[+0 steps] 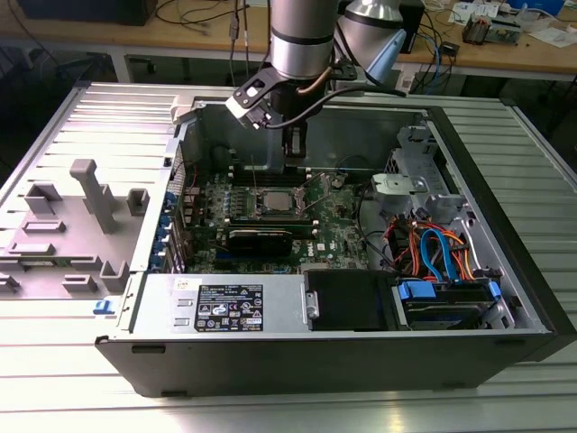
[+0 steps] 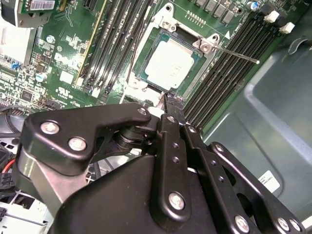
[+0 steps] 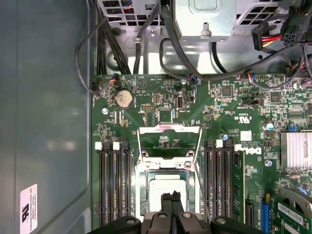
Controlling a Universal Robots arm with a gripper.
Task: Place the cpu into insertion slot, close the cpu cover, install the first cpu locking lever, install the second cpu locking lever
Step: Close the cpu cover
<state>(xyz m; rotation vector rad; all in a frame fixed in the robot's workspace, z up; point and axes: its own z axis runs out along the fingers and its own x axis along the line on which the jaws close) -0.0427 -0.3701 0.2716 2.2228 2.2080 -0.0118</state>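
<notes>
One cpu (image 3: 168, 187) lies in the single insertion slot (image 3: 144, 187) of the green board (image 3: 234, 105) — its one cpu cover (image 3: 169, 129) stands swung open, on the side of a lone coin cell (image 3: 123, 98). Black memory slots (image 3: 116, 180) flank the socket, and a thin lever (image 2: 235, 52) juts free. The gripper (image 3: 170, 199) hangs over the chip — fingers pressed together, gripping nothing.

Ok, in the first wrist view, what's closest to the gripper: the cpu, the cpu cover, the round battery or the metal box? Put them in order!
From the gripper:
1. cpu, in the insertion slot beneath it.
2. cpu cover, flipped open past the slot.
3. round battery, near the green board's edge.
4. metal box, beyond the board.
</notes>
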